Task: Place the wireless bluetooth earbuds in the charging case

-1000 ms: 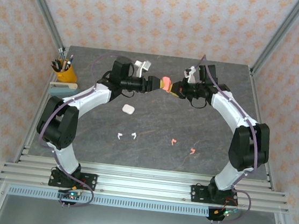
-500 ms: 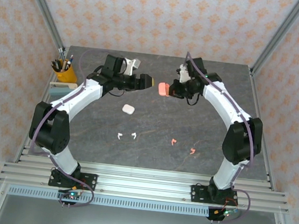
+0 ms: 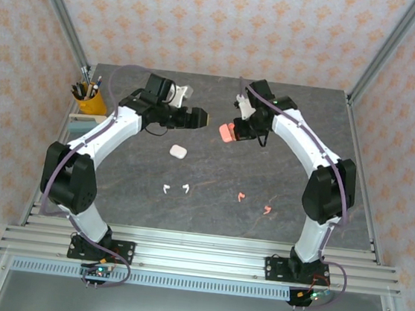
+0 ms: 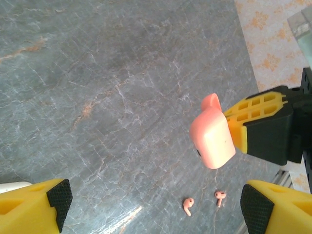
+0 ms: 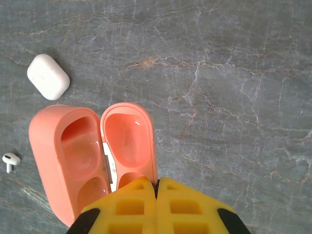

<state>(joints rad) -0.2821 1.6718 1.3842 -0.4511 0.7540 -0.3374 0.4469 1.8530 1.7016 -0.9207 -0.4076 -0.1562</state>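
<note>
two arms that met over mid-table a second ago now stand apart: the left gripper (image 3: 201,117) has let go and drawn back with its jaws spread wide, while the right gripper (image 3: 237,129) stays pinched on the pink charging case (image 3: 226,132), holding it above the table (image 3: 301,189) with the lid swung open. we see both wells empty, so we judge the opening done. the closed white case (image 3: 178,151) lies on the table, and the pink earbuds (image 3: 241,197) and white earbuds (image 3: 166,189) lie nearer the arm bases, still to be fetched.
</note>
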